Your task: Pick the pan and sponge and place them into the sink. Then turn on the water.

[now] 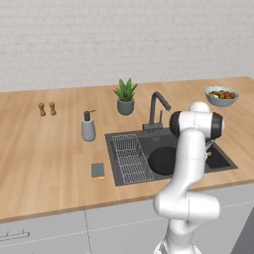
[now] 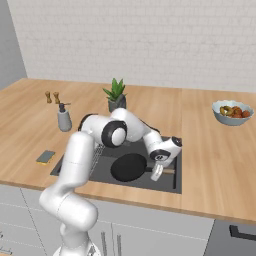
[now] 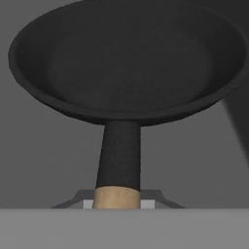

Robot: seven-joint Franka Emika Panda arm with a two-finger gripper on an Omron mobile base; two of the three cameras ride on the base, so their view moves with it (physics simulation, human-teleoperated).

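Pan (image 2: 129, 167) inside sink (image 2: 167, 184), handle at 3 o'clock, pinched by fingers (image 2: 156, 173); basin walls near. Fingertips mostly hidden. Sponge (image 1: 97, 170) on table (image 1: 44, 163), at 9 o'clock of sink.

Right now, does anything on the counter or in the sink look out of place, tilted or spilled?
Nothing stands out. The pan sits in the sink, its handle in the pincer. The sponge lies flat on the counter, and the soap bottle and plant stand upright.
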